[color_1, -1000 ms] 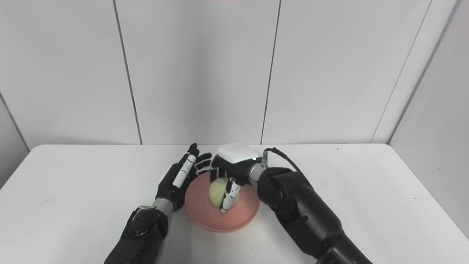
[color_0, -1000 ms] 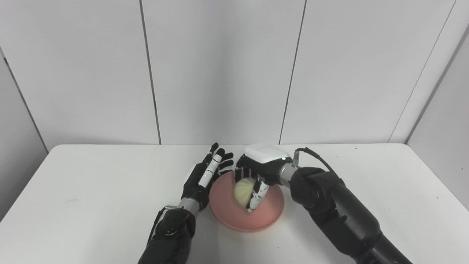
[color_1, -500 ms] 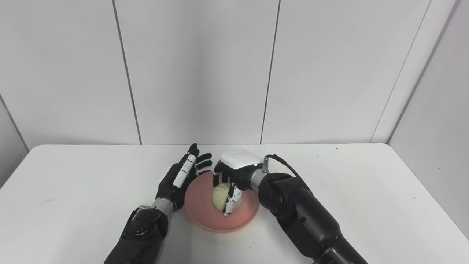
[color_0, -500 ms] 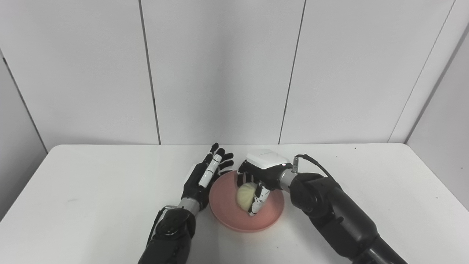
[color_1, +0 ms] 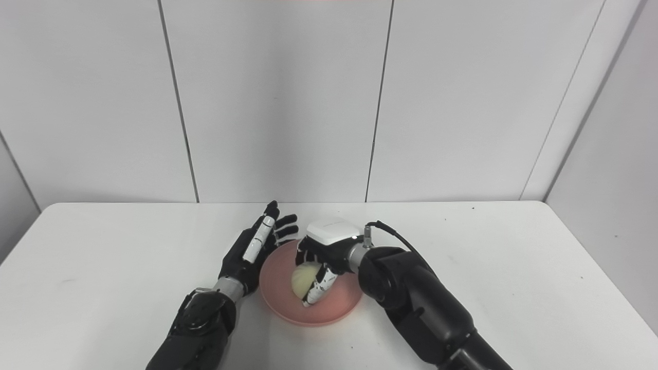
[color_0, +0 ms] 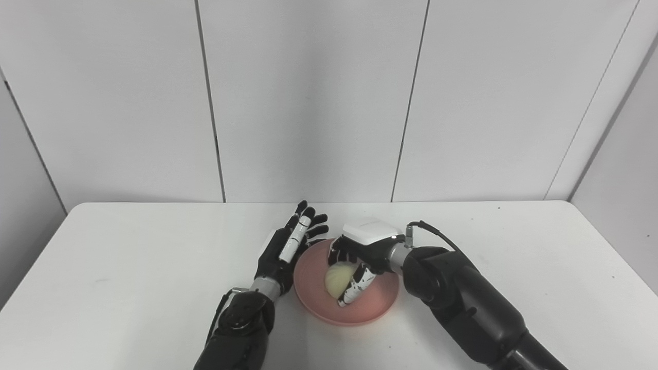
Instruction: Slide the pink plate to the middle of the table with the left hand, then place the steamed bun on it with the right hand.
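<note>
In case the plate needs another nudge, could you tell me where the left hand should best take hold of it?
The plate's left rim, from its left. The plate is shallow with a raised rim, and the left hand stands open beside that edge. The right hand holds the bun over the middle, so a top approach looks blocked.

We see the right hand [color_1: 323, 255] closed around the steamed bun [color_1: 302, 275], its fingers [color_1: 315, 288] curled over the bun's far side, low over the pink plate [color_1: 336, 308]. The left hand [color_1: 253, 250] stands edge-up with fingers [color_1: 281, 229] extended, just beside the plate's left rim. The plate rests on the white table [color_1: 103, 267].
</note>
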Motion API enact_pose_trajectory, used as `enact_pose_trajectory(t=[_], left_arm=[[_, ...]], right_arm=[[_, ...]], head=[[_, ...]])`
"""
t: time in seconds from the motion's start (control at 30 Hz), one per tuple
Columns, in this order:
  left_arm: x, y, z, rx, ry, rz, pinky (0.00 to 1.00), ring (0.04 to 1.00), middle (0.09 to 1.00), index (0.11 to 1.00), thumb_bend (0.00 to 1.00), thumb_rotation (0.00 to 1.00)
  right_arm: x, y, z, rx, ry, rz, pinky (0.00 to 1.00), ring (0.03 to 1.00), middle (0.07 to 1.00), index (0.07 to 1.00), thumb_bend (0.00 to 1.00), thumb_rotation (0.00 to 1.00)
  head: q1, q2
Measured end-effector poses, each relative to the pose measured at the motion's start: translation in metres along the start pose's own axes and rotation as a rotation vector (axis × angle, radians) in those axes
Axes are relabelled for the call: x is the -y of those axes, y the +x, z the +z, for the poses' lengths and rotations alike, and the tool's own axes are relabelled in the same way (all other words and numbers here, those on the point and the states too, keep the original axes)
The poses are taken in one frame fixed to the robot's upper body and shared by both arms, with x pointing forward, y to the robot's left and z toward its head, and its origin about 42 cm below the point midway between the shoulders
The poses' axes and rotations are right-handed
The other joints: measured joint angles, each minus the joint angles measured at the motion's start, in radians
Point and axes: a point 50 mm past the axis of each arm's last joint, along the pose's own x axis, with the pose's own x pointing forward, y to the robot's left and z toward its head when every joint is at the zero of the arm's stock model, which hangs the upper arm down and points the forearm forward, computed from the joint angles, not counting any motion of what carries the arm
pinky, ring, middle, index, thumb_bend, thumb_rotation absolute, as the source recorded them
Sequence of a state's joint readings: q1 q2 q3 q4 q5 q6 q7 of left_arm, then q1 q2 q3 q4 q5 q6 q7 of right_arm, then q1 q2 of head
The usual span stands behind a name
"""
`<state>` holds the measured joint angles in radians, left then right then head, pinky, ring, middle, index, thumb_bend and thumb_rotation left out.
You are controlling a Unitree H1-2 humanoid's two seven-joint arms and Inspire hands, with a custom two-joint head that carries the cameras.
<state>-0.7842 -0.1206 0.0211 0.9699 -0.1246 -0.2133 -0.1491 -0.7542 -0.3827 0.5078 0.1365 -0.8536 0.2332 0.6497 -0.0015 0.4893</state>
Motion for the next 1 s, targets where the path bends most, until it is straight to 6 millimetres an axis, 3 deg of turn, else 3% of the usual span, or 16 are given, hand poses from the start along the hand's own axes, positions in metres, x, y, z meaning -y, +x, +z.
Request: enact_pose_trajectory(t=[0.4,0.73,0.83,0.87,1.0], left_arm=[[0.0,-0.001,-0.001,0.002,0.004,-0.001,0.72,0.814,0.829,0.987,0.72,0.77],[0.0,-0.002,-0.001,0.005,0.001,0.0,0.74,0.829,0.838,0.981,0.75,0.75],[0.0,-0.004,-0.002,0.015,0.006,-0.002,0.78,0.859,0.865,0.972,0.78,0.77],[0.001,-0.005,-0.003,0.025,0.02,-0.003,0.8,0.864,0.878,0.968,0.79,0.79],[0.002,-0.01,-0.009,0.076,0.109,0.018,0.89,0.915,0.917,0.963,0.87,0.82]], right_arm=[[0.004,-0.004,-0.002,-0.008,0.013,-0.023,0.66,0.825,0.851,0.716,1.0,0.43],[0.01,-0.01,-0.004,0.002,0.027,-0.05,0.6,0.752,0.79,0.696,0.99,0.45],[0.013,-0.016,-0.012,0.022,0.095,-0.129,0.55,0.674,0.733,0.73,0.92,0.58],[0.013,-0.018,-0.016,0.03,0.12,-0.17,0.54,0.676,0.752,0.776,0.88,0.73],[0.011,-0.024,-0.035,0.046,0.304,-0.376,0.61,0.733,0.803,0.839,0.79,0.92]], head=[[-0.002,0.002],[-0.003,0.002],[0.0,0.0],[0.0,0.0],[-0.002,0.0]])
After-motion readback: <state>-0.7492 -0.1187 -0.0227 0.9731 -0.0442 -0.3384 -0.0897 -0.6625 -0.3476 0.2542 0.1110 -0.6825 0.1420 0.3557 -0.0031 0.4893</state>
